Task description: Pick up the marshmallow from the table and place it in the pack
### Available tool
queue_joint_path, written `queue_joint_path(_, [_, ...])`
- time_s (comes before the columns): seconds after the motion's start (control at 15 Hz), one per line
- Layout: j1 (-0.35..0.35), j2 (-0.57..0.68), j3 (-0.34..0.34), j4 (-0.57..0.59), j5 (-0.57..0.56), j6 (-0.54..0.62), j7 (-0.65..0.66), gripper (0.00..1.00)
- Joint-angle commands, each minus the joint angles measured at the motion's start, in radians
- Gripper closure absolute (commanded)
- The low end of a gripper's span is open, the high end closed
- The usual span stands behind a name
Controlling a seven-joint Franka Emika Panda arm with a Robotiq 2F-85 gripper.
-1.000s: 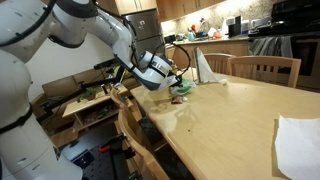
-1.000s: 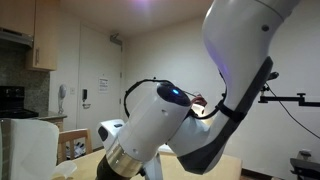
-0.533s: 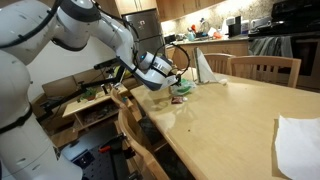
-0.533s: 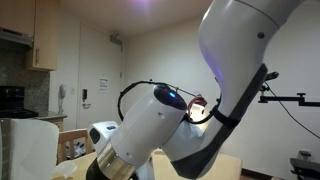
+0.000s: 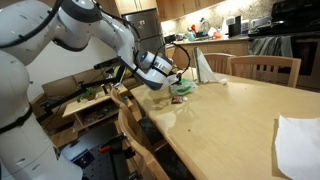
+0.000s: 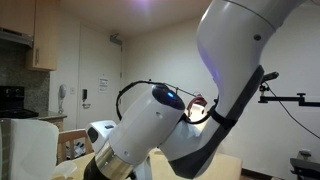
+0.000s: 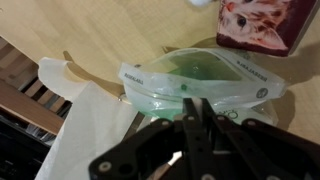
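The pack is a clear green zip bag [image 7: 200, 80] lying on the wooden table [image 7: 290, 110]; it also shows as a green patch in an exterior view [image 5: 183, 89]. My gripper [image 7: 196, 112] hangs just over the near edge of the pack with its two fingers slightly apart. In an exterior view the gripper [image 5: 172, 82] is at the far end of the table, right at the pack. A small white piece [image 7: 201, 3] at the top edge may be the marshmallow; I cannot tell.
A red packet with a cat picture [image 7: 265, 22] lies just beyond the pack. A white napkin [image 7: 85, 130] lies beside it. Another white sheet [image 5: 298, 140] lies on the near table end. Wooden chairs [image 5: 265, 68] stand around. My own arm fills an exterior view [image 6: 180, 120].
The arm has shifted very slightly; the gripper stays at the pack with its fingers slightly apart.
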Motion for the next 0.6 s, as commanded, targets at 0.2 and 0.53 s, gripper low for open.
queue_joint_path(0.2, [0.135,-0.086,-0.074,-0.173,-0.041,-0.045,-0.006,0.90])
queue_joint_path(0.53, [0.125,-0.088,-0.047,-0.205,-0.065,-0.037,-0.012,0.90])
